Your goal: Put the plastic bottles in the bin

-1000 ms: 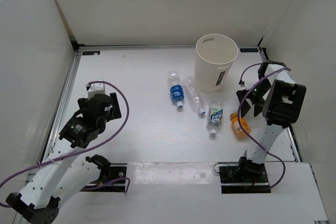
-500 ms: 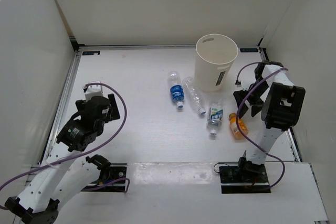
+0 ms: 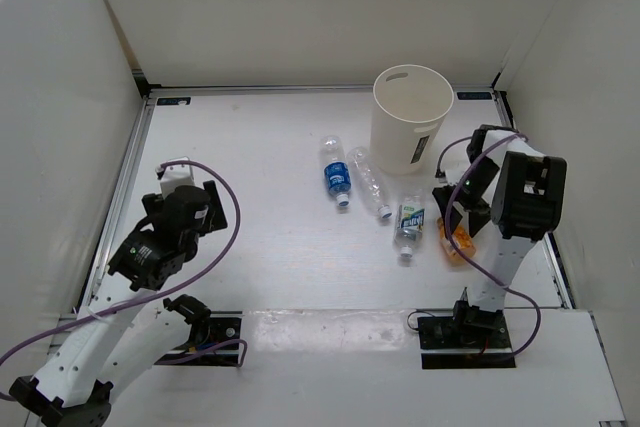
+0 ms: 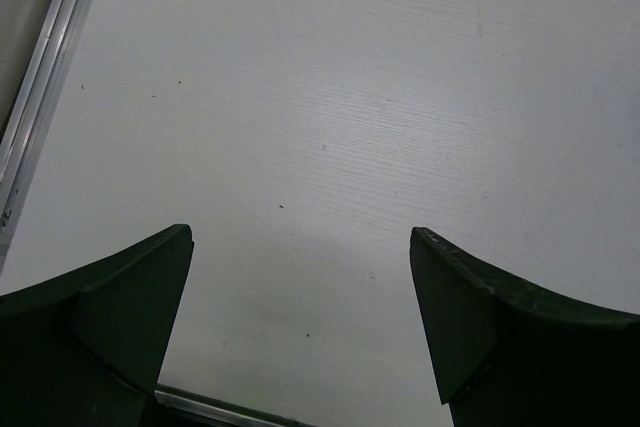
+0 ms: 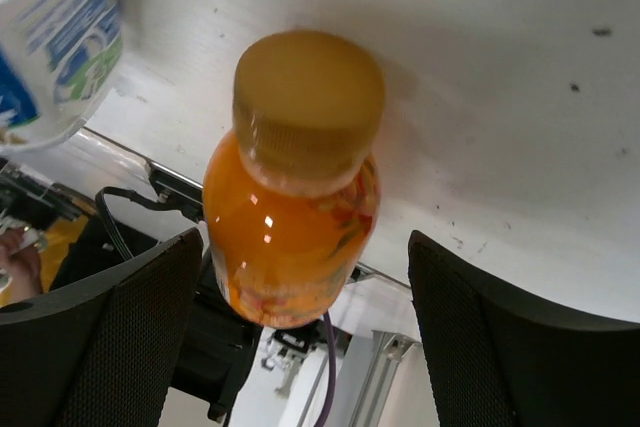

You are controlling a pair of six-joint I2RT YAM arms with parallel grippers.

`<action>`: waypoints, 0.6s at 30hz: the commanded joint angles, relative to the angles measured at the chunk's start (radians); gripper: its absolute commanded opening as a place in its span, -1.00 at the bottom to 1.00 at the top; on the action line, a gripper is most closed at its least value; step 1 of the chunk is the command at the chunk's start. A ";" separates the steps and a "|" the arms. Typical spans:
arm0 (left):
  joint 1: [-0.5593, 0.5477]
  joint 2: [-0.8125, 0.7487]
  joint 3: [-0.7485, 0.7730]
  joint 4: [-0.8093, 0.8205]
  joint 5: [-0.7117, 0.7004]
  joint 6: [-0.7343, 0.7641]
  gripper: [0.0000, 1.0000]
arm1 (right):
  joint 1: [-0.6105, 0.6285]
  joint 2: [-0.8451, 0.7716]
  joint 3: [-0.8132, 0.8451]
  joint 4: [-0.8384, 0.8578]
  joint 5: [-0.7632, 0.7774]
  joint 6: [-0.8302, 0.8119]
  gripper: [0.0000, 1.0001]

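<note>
The cream-white bin [image 3: 410,117] stands upright at the back of the table. Three bottles lie in front of it: one with a blue label [image 3: 336,174], a plain clear one [image 3: 371,184] and one with a green-white label [image 3: 408,222]. The orange bottle [image 3: 457,244] lies to their right, partly under my right gripper [image 3: 458,212]. In the right wrist view the orange bottle [image 5: 292,212] lies between the open fingers [image 5: 110,337], and I see no contact with either. The right gripper [image 5: 305,322] is open. My left gripper [image 3: 172,219] is open and empty [image 4: 300,332] over bare table, far left of the bottles.
White walls close in the table on three sides. A metal rail [image 3: 128,182] runs along the left edge and shows in the left wrist view [image 4: 40,97]. Purple cables [image 3: 470,247] hang by both arms. The green-white bottle [image 5: 55,37] lies just beside the orange one.
My right gripper has swung in and down from beside the bin onto the orange bottle. My left arm has stayed almost where it was.
</note>
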 commanded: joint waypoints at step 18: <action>0.005 -0.024 -0.007 -0.041 -0.057 -0.030 1.00 | -0.005 0.143 -0.041 -0.159 0.138 0.115 -0.49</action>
